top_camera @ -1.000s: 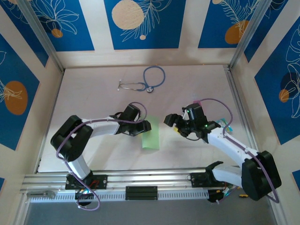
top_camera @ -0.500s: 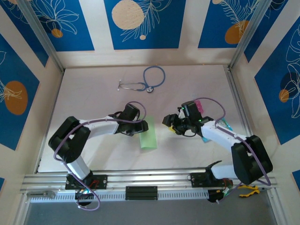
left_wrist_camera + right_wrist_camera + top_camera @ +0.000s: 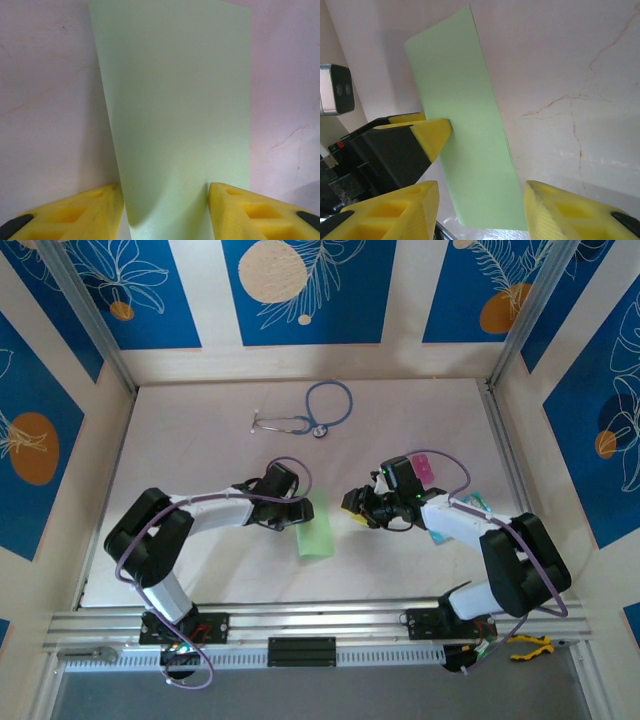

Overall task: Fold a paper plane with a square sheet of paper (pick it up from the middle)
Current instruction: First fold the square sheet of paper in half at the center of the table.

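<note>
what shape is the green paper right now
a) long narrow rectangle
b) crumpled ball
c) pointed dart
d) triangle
a: the green paper shows as a flat strip with long, straight sides and square corners in the top view. The right wrist view shows the same outline, with no point or diagonal crease.

No writing, label, brand, number or sign can be read anywhere. The green sheet of paper (image 3: 175, 100) is blank, and the blue wall panels (image 3: 300, 290) carry only leaf outlines and round shapes.
</note>
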Available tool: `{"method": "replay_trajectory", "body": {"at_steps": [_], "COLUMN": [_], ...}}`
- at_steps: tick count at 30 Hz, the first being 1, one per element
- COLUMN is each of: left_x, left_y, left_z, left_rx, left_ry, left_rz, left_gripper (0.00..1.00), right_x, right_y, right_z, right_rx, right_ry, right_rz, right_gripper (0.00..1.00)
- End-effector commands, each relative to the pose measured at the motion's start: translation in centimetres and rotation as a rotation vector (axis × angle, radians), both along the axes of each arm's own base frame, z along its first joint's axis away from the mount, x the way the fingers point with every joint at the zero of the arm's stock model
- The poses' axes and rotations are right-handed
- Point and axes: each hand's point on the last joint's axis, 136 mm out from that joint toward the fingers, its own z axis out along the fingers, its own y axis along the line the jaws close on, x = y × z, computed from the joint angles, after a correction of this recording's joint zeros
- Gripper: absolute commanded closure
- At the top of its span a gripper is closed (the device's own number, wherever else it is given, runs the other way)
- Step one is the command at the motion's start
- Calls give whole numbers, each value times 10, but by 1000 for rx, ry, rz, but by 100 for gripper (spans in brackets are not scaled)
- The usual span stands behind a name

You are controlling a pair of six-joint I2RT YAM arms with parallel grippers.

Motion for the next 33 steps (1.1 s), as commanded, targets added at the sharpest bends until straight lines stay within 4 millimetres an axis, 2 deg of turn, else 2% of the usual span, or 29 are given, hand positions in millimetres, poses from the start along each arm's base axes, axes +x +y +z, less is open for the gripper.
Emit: {"method": "replay_trajectory", "body": {"at_steps": [1, 5, 11, 22, 33], "left_x": [-5, -5, -9, -12, -17], "left_y": [19, 18, 29, 28, 40], "left_z": [-11, -14, -20, -30, -44], "left_rx": [78, 85, 134, 155, 243], "left_ry": [12, 20, 33, 61, 100], "left_rz": [25, 5, 25, -2, 0], "left_gripper": [50, 50, 51, 51, 44], "right_x": [3, 4, 2, 1, 0], "right_y": [9, 11, 12, 12, 14], "right_z": [8, 8, 7, 5, 3], "right_rx": [29, 34, 33, 30, 31], "right_ry": [-14, -11, -8, -1, 9], "right_rz": [29, 37, 41, 50, 63], "right_gripper": [52, 52, 52, 51, 51]}}
